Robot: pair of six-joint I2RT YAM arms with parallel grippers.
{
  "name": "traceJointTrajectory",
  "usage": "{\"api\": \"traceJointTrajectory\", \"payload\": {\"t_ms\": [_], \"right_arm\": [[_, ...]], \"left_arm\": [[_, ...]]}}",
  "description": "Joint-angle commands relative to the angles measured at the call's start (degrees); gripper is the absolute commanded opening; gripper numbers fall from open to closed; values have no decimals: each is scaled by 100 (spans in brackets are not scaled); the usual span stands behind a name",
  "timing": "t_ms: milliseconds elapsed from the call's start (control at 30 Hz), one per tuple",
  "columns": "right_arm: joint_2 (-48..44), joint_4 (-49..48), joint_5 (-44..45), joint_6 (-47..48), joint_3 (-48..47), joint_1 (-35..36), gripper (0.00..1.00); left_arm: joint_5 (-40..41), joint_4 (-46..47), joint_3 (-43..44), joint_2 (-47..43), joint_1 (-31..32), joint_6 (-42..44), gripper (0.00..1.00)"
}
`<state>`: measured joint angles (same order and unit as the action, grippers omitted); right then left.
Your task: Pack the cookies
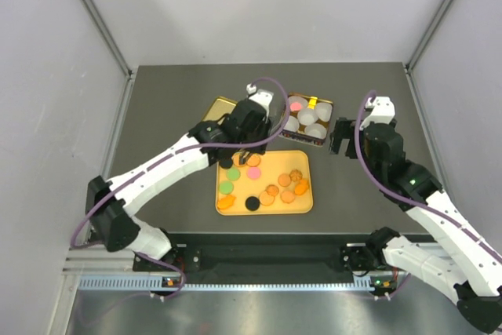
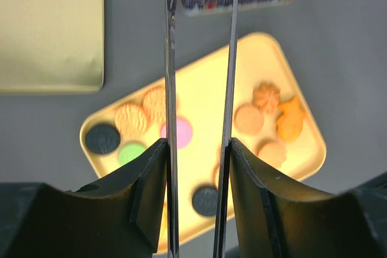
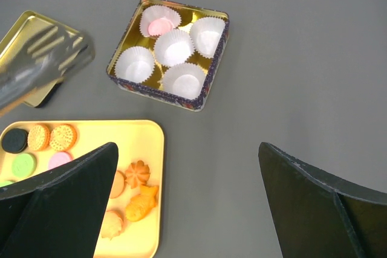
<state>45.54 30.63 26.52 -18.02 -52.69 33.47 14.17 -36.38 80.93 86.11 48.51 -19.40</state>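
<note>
The top camera is looking down from above the near edge, covering the whole table (image 1: pixel 172 100). The left wrist camera is hanging close over the yellow tray (image 2: pixel 272 64), sighting along its tongs (image 2: pixel 171 58). The right wrist camera is sitting higher, sharing that tray plus the tin (image 3: pixel 158 93).

Dark grey matte table (image 1: pixel 172 107), square-cornered, forms the floor of a small booth. Three pale, plain panels close it in: back wall (image 1: pixel 267 5), left wall (image 1: pixel 47 115), right wall (image 1: pixel 471 107). Thin metal struts (image 1: pixel 94 17) run up the two rear corners where the panels meet. Along the table's near edge sits a black bar (image 1: pixel 267 255), then a slotted silver rail (image 1: pixel 259 282), then a brushed metal sheet (image 1: pixel 267 315). Light is even and soft, coming from above. Shadows on the table top are faint and blurred at the edges.
</note>
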Motion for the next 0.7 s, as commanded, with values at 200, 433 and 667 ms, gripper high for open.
{"api": "traceJointTrajectory", "payload": {"t_ms": [200, 433, 667], "right_arm": [[166, -382, -253, 27, -75, -69, 100], [192, -426, -244, 27, 21, -69, 100], [192, -426, -227, 36, 48, -69, 100]], "left_arm": [[577, -861, -1307, -1297, 106, -573, 48], [315, -1011, -1930, -1825, 115, -671, 48], [-274, -1108, -2300, -2010, 194, -627, 49]]}}
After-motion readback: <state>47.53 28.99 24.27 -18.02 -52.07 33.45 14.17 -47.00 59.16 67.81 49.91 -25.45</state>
